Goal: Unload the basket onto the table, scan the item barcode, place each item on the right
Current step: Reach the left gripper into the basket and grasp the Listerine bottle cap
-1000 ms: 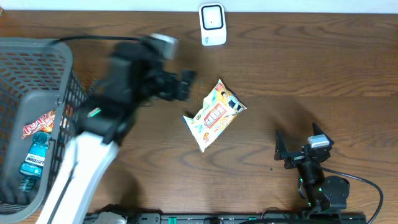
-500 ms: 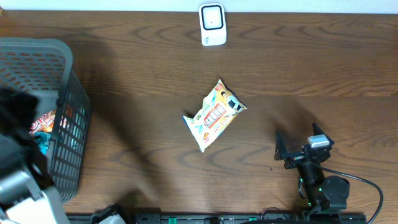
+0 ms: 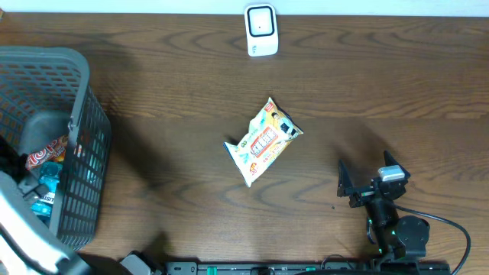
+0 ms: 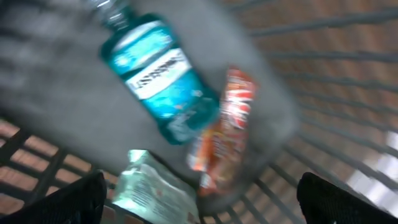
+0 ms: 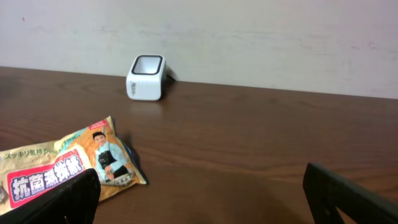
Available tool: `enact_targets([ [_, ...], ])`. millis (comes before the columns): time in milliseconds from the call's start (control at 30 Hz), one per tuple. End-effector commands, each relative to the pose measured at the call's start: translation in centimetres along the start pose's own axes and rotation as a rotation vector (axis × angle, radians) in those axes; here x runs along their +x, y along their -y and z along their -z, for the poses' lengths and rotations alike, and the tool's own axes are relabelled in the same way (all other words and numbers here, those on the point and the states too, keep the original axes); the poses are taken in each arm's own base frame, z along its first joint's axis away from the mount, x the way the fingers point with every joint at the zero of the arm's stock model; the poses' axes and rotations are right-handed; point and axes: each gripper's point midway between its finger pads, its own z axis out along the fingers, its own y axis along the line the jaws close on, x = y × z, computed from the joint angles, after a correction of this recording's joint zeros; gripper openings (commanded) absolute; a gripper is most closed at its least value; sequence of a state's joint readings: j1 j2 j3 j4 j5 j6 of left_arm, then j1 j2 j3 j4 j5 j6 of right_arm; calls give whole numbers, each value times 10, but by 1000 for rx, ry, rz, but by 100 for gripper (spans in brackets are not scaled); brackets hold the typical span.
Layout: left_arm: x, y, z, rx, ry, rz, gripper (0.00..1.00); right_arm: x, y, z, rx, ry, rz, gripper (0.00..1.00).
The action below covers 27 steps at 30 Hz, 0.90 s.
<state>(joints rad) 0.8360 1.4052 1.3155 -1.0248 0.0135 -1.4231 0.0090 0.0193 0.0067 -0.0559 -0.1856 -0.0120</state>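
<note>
A yellow packet [image 3: 263,141] lies flat in the middle of the table, with no gripper near it; the right wrist view has it at the lower left [image 5: 62,168]. The white barcode scanner [image 3: 260,30] stands at the far edge [image 5: 147,77]. My left gripper [image 4: 199,202] hangs open over the grey basket [image 3: 80,99], above a blue mouthwash bottle [image 4: 158,81], a red-orange packet [image 4: 227,130] and a pale green packet [image 4: 152,193]. Nothing is between its fingers. Near the front right edge my right gripper [image 3: 367,179] rests open and empty [image 5: 205,199].
The basket fills the table's left end, and my left arm [image 3: 23,229] reaches into it from the front left corner. A black cable [image 3: 451,221] loops by the right arm's base. A pale wall runs behind the scanner.
My left arm has swung from beside the yellow packet at mid-table to the left, over the basket. The packet and the right arm have not moved.
</note>
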Motion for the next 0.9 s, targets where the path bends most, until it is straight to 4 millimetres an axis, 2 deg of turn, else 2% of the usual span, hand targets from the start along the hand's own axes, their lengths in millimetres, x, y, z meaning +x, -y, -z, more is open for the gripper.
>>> enact_targets([
  [0,-13,-22,-22,-147,84,181,98,1,-1,0,-4,-4,4,99],
  [67,-25,-36,-30,-225,169,207,98,1,-1,0,-5,-4,4,99],
  [200,-43,-49,-43,-328,290,172,98,1,-1,0,-4,-4,4,99],
  [367,-45,-50,-62,-370,307,160,98,1,-1,0,-4,-4,4,99],
  [600,-43,-61,-85,-464,310,144,98,1,-1,0,-5,-4,4,99],
  [733,-44,-66,-93,-496,322,138,98,1,-1,0,-4,-4,4,99],
  [867,-55,-68,-95,-494,396,158,98,1,-1,0,-4,-4,4,99],
])
